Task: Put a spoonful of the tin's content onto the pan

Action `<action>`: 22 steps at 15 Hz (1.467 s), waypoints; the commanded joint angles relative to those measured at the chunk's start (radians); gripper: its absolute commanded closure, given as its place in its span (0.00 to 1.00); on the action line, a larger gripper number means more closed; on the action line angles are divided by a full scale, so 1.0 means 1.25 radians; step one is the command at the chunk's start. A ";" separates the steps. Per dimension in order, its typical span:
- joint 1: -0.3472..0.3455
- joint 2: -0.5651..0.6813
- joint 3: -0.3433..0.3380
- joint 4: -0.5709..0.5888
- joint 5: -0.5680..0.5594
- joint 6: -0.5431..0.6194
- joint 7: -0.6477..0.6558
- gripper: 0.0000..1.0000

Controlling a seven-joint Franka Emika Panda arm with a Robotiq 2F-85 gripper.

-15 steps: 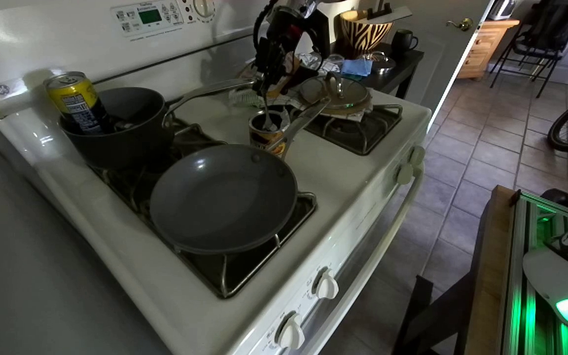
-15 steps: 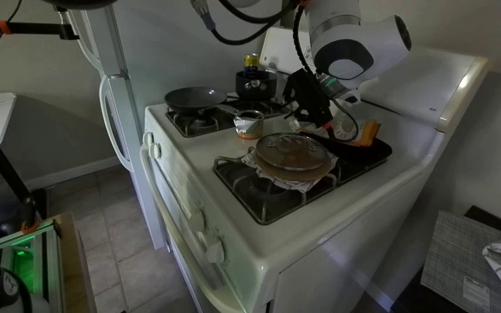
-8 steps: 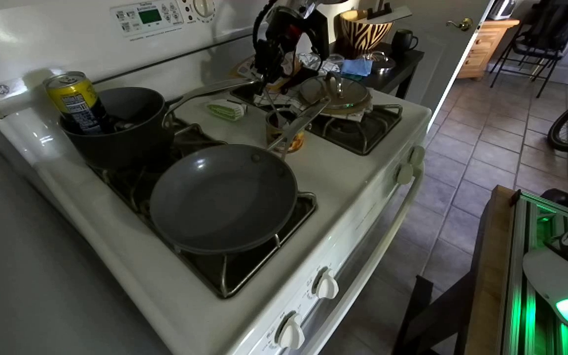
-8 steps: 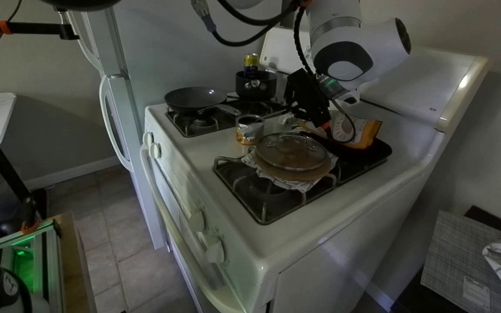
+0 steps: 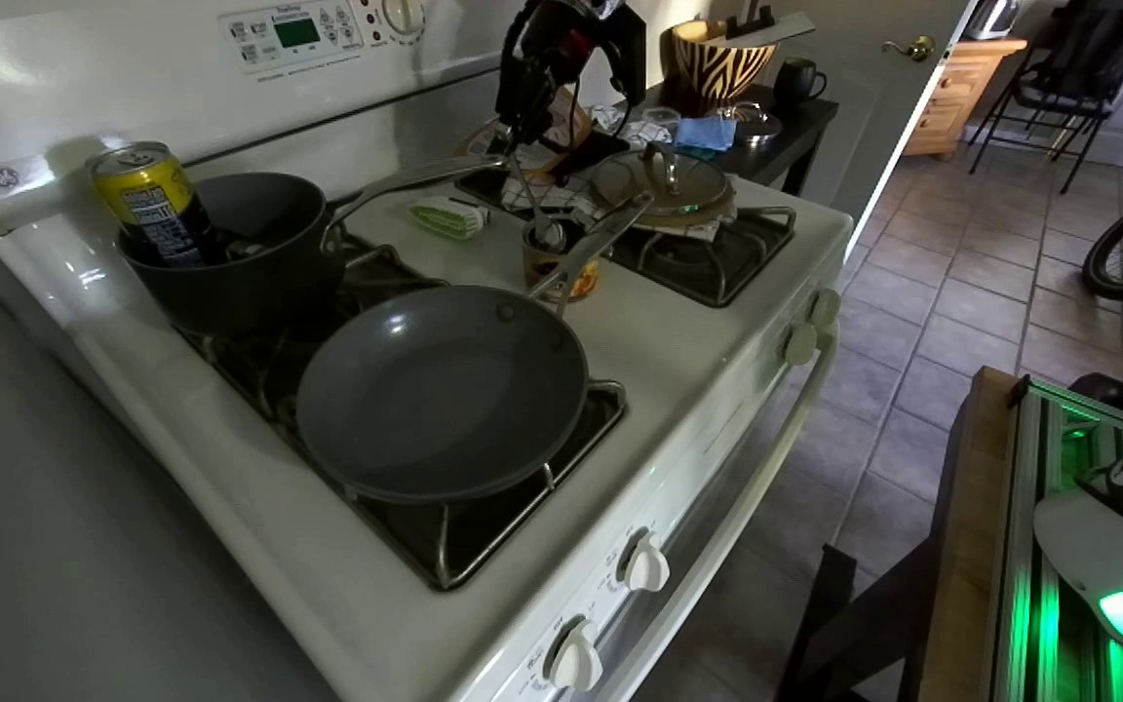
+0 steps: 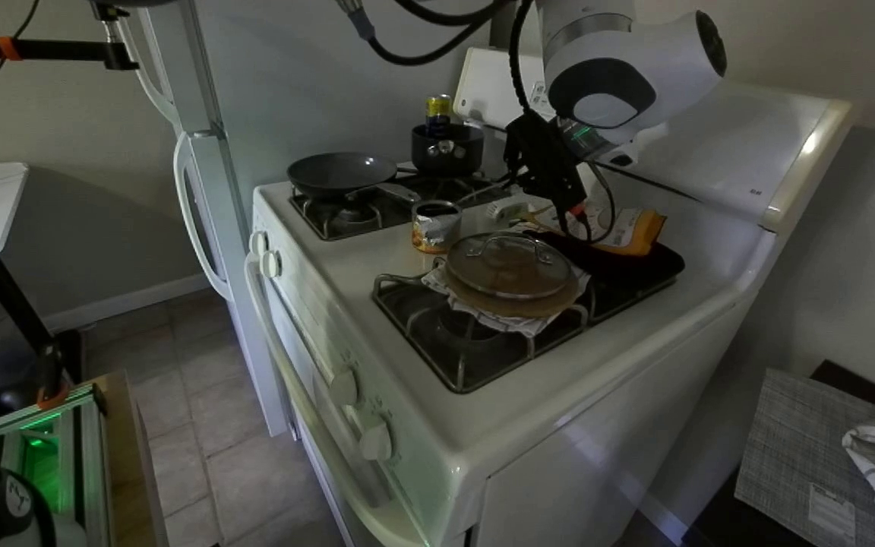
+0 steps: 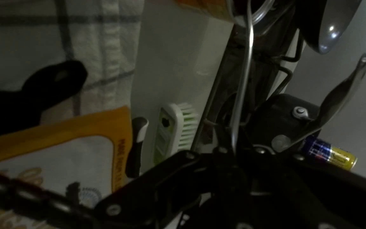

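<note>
The small tin [image 5: 540, 265] with the orange-brown label stands on the stove top, behind the handle of the pan [image 5: 435, 400] in an exterior view. Thin and metallic, a spoon [image 7: 245, 70] slants down from my gripper [image 7: 233, 136], which is shut on the end of its handle. The spoon's bowl [image 5: 549, 232] is at the tin's mouth; how deep it sits I cannot tell. In an exterior view my gripper [image 6: 508, 176] hangs above and beside the tin [image 6: 437, 232]. The tin's content is lost in the dark inside. The pan's inside looks bare.
A black pot [image 5: 240, 283] holds a yellow can [image 5: 154, 200], and its long handle reaches towards my gripper. Near the tin lie a green-white brush [image 5: 449, 216] and a glass lid [image 6: 510, 262] on a checked cloth. An orange-edged bag [image 7: 121, 152] lies below the wrist.
The tin has shifted away from the pan, towards the glass lid. My jaws have closed further on the spoon. The gripper has risen, lifting the spoon's bowl to the tin's mouth.
</note>
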 commanded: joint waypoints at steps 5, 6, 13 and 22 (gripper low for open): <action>0.020 -0.064 0.006 -0.076 0.013 0.234 -0.178 0.97; 0.021 -0.071 0.009 -0.084 0.018 0.256 -0.190 0.97; -0.010 -0.151 0.045 -0.147 0.082 0.179 -0.335 0.97; 0.008 -0.228 -0.030 -0.166 0.147 0.144 -0.497 0.93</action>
